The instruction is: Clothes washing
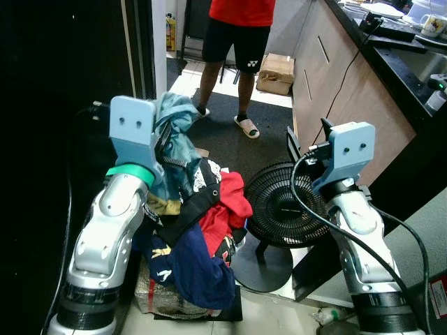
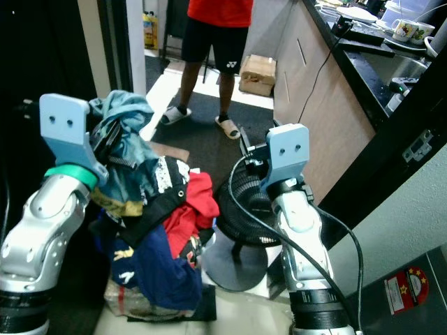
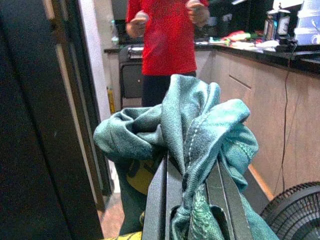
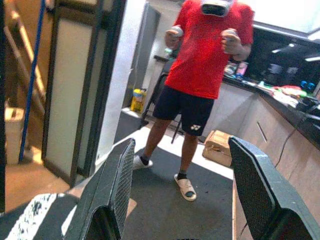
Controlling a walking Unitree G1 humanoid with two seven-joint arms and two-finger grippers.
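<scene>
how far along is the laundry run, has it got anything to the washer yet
Early. Done: the left pincer is shut on a teal denim garment, lifted above the clothes pile on the floor. In hand: holding that garment up, with other clothes lying in the pile below. Left: the pile is still large, and I can't make out a washer. The right pincer is open and raised above the floor fan, with a person standing ahead.

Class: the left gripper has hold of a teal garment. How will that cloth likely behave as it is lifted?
Probably floppy: the teal garment bunches in folds around the left gripper. It may drag neighbours up, since it lies tangled with the clothes pile. It looks like thick stitched fabric, so fairly heavy.
</scene>
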